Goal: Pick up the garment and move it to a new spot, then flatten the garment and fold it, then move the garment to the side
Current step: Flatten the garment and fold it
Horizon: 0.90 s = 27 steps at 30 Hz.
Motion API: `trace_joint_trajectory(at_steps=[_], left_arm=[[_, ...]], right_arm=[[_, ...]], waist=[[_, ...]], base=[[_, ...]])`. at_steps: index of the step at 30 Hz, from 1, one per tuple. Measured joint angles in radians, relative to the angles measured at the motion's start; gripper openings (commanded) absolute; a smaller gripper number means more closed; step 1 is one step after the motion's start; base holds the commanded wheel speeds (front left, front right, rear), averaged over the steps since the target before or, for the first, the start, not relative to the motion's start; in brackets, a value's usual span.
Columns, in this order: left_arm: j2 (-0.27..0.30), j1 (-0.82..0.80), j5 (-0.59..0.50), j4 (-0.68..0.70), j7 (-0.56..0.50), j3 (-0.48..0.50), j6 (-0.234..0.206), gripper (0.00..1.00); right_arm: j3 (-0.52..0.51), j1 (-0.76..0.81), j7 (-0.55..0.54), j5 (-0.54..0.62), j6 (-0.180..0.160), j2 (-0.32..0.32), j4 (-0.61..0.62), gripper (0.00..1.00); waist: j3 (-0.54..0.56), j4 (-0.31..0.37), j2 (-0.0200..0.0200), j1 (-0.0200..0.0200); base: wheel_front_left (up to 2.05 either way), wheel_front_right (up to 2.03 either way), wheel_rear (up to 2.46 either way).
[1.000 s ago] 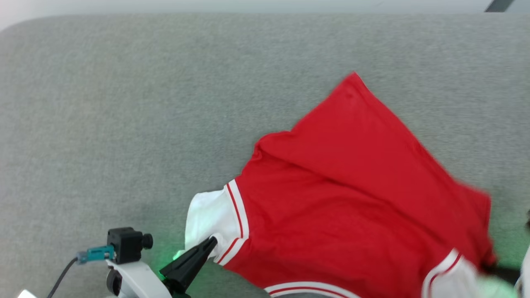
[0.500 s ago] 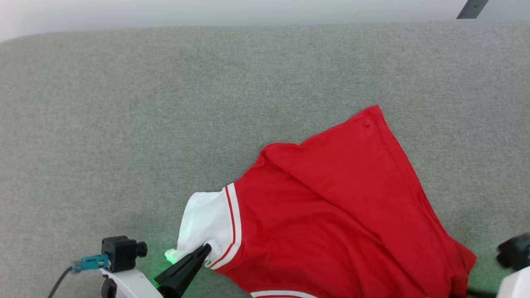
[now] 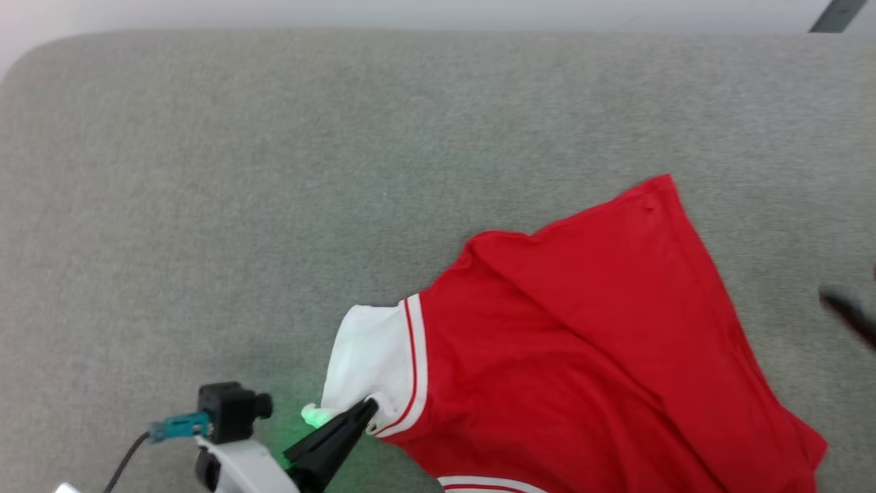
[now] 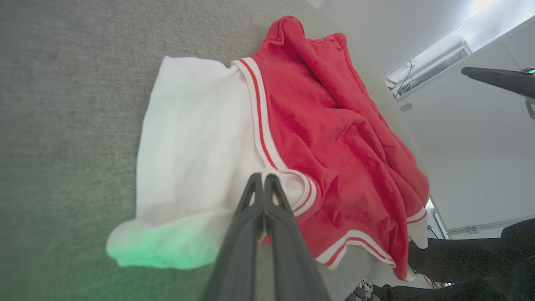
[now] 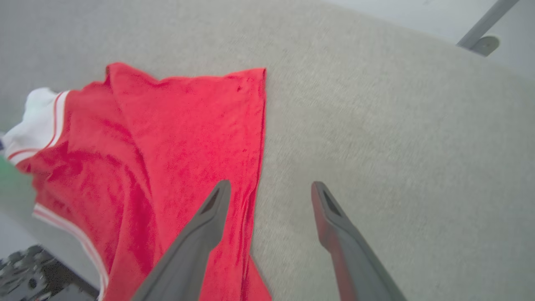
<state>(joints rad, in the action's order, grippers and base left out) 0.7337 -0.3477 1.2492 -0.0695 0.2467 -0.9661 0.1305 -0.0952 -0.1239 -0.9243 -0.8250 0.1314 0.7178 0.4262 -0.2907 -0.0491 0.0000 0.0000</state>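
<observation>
head view: rumpled red garment (image 3: 588,356), white sleeve (image 3: 369,356)

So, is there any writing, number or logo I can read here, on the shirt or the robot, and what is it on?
No text can be read in these pictures.
garment: plain red cloth, white sleeve, striped trim; no lettering on the side in view.
grey surface: no marks.
black box on the left wrist: no legible label.
</observation>
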Motion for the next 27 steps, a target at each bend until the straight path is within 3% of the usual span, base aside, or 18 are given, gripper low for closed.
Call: trace_joint_trajectory(at_steps=[5, 10, 18, 22, 23, 24, 25, 26, 27], left_arm=[[-0.029, -0.051, -0.013, 0.007, -0.02, -0.034, 0.0, 0.0], [-0.061, -0.123, -0.027, -0.002, -0.028, -0.07, 0.0, 0.0], [-0.102, -0.186, -0.015, -0.026, -0.011, -0.123, 0.0, 0.0], [-0.105, -0.193, 0.0, -0.041, 0.001, -0.137, 0.0, 0.0], [-0.105, -0.196, 0.002, -0.046, 0.002, -0.138, 0.0, 0.0], [-0.106, -0.196, 0.007, -0.052, 0.006, -0.137, 0.0, 0.0], [-0.108, -0.195, 0.013, -0.055, 0.009, -0.134, 0.0, 0.0], [-0.109, -0.195, 0.018, -0.057, 0.009, -0.131, 0.0, 0.0], [-0.109, -0.195, 0.021, -0.059, 0.01, -0.128, 0.0, 0.0]], right_arm=[[0.162, -0.286, 0.029, 0.076, 0.0, -0.059, -0.179, 1.0], [0.339, -0.488, 0.049, 0.139, 0.0, -0.042, -0.384, 1.0], [0.592, -0.663, 0.093, 0.171, 0.0, -0.026, -0.646, 1.0], [0.669, -0.708, 0.073, 0.119, 0.0, -0.003, -0.693, 1.0], [0.683, -0.715, 0.074, 0.102, -0.001, 0.005, -0.697, 0.91], [0.697, -0.722, 0.084, 0.089, -0.001, 0.011, -0.703, 0.33], [0.707, -0.726, 0.098, 0.078, -0.001, 0.014, -0.711, 0.07], [0.718, -0.728, 0.112, 0.069, -0.002, 0.016, -0.717, 0.0], [0.726, -0.731, 0.13, 0.056, -0.001, 0.017, -0.723, 0.0]], waist=[[-0.032, -0.035, 0.0, 0.0], [-0.079, -0.074, 0.0, 0.0], [-0.144, -0.137, 0.0, 0.0], [-0.155, -0.161, 0.0, 0.0], [-0.155, -0.164, 0.0, 0.0], [-0.153, -0.165, 0.0, 0.0], [-0.15, -0.165, 0.0, 0.0], [-0.146, -0.164, 0.0, 0.0], [-0.141, -0.163, 0.0, 0.0]], base=[[0.0, 0.0, 0.0], [0.0, 0.0, 0.0], [0.0, 0.0, 0.0], [0.0, 0.0, 0.0], [0.0, 0.0, 0.0], [0.0, 0.0, 0.0], [0.0, 0.0, 0.0], [0.0, 0.0, 0.0], [0.0, 0.0, 0.0]])
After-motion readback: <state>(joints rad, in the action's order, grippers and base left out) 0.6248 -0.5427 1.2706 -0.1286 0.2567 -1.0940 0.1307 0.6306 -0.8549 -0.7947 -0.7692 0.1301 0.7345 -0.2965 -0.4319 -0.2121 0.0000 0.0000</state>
